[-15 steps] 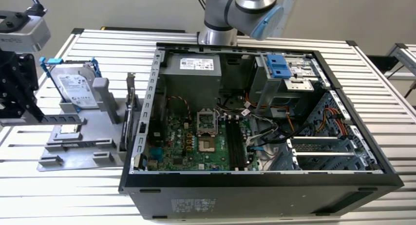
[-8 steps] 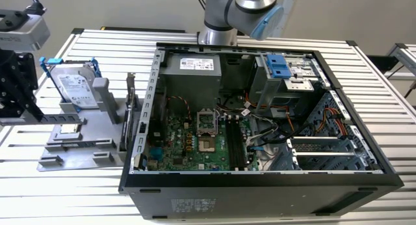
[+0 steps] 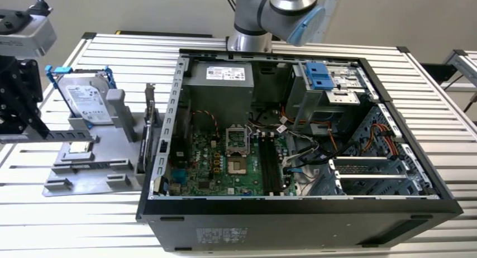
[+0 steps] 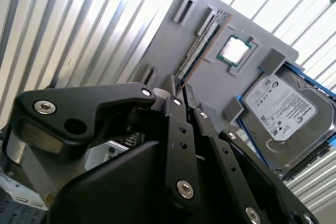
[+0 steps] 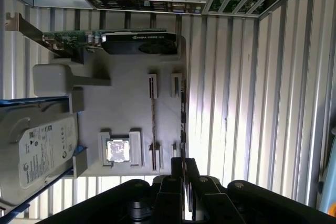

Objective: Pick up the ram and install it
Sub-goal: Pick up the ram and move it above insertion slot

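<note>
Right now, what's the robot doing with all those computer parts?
The robot arm's gripper is holding a ram above the gray tray, and another ram stands on edge in the tray next to a processor chip. The ram isn't in the open computer case yet.

one computer case [image 3: 298,224], one grey tray [image 5: 123,103], one hard drive [image 3: 86,101], one processor chip [image 4: 234,50], two rams [image 4: 205,38], one graphics card [image 5: 134,43], one hand [image 4: 181,88], one table [image 3: 75,224].
</note>
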